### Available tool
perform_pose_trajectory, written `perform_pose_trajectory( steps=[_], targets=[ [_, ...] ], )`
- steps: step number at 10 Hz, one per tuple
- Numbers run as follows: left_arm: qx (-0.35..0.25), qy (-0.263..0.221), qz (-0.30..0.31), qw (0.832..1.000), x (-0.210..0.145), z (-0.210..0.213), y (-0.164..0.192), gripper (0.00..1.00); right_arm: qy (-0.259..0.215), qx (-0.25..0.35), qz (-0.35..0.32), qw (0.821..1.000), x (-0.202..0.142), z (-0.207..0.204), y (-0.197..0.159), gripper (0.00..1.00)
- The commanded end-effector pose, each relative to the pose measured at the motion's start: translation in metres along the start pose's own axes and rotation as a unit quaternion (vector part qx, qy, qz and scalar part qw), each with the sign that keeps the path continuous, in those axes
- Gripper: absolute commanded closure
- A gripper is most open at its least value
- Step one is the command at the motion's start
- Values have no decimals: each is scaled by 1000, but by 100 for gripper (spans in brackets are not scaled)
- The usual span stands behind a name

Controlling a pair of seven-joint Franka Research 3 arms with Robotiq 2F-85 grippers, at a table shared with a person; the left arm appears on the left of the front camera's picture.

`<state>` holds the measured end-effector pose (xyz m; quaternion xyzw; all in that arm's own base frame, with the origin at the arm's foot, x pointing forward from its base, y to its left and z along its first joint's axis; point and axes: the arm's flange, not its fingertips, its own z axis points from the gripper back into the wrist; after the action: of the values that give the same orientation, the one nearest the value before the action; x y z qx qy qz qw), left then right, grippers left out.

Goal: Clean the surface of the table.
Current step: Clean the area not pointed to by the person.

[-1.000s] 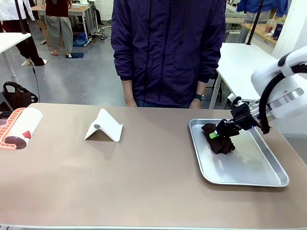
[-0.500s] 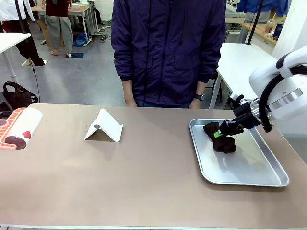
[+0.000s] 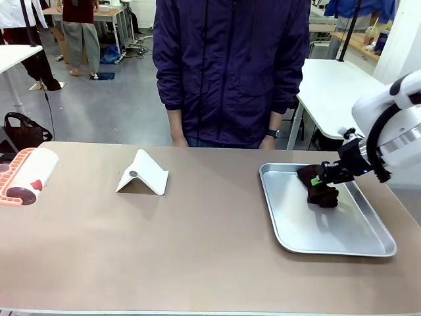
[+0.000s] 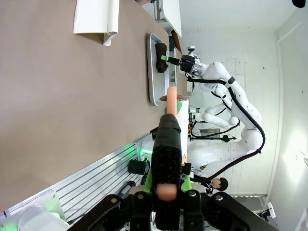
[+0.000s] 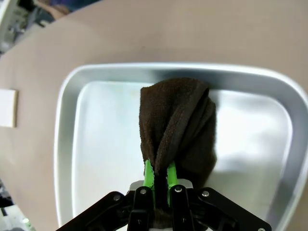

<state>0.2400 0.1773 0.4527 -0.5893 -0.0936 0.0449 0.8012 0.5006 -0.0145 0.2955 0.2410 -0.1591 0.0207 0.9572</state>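
Your right gripper (image 3: 320, 178) is pinching a soft brown cloth (image 3: 320, 189) over the metal tray (image 3: 368, 247) at 3 o'clock; the left gripper (image 4: 166, 185) is clamping the handle of a roller (white, with a salmon-pink frame). The table (image 3: 197, 243), rigid and smooth, is lying below, needing wiping, not gripping.

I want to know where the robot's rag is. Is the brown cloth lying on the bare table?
No, the brown cloth hangs pinched in the right end effector over the metal tray, not on the table.
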Motion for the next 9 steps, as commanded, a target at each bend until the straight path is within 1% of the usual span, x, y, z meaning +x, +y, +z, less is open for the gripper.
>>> perform_pose_trajectory(
  steps=[1, 2, 3, 4, 5, 7, 8, 9],
  targets=[
    [-5, -5, 2, 1000, 1, 1, -3, 78, 38, 8, -45, 998, -11, 30, -15, 89],
    [-5, -5, 2, 1000, 1, 1, -3, 78, 51, 50, -61, 996, -21, 53, -21, 89],
    [-5, -5, 2, 1000, 1, 1, -3, 78, 51, 116, -64, 990, -31, 78, -22, 89],
    [-5, -5, 2, 1000, 1, 1, -3, 78, 57, 179, -69, 980, -43, 103, -21, 89],
    [-5, -5, 2, 1000, 1, 1, -3, 78, 53, 239, -66, 967, -53, 122, -20, 89],
    [-5, -5, 2, 1000, 1, 1, -3, 78, 47, 357, -60, 931, -69, 145, -13, 89],
    [-5, -5, 2, 1000, 1, 1, -3, 78, 52, 416, -52, 906, -78, 158, -8, 89],
    [-5, -5, 2, 1000, 1, 1, -3, 78, 33, 443, -42, 895, -88, 177, -4, 89]
  ],
)
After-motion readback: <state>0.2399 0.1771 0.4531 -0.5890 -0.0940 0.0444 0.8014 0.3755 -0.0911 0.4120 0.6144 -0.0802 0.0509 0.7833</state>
